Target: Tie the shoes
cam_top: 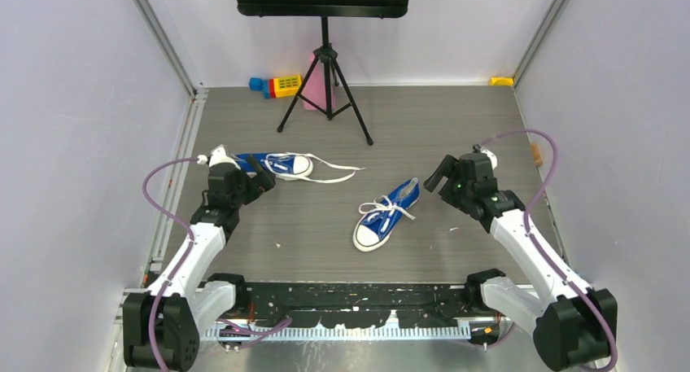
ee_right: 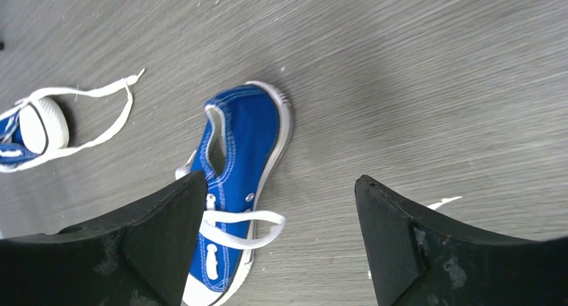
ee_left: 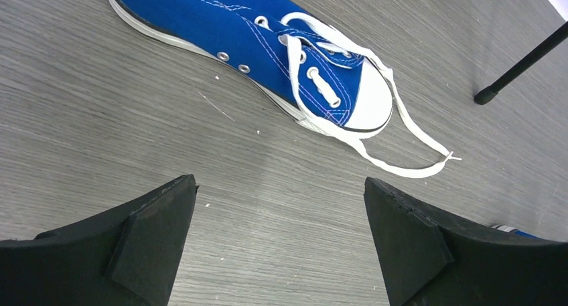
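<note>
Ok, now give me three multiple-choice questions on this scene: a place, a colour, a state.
1. Where is the black stand, compared with the left shoe and the middle shoe? A) farther back than both B) between them C) nearer the arm bases
2. What colour are the laces? A) black B) white C) blue
3. How are the left gripper and the right gripper? A) both open, empty B) both shut C) left shut on a lace
Answers: 1 A, its legs stand past both shoes. 2 B, white against blue cloth. 3 A, both stand wide open, nothing held.
</note>
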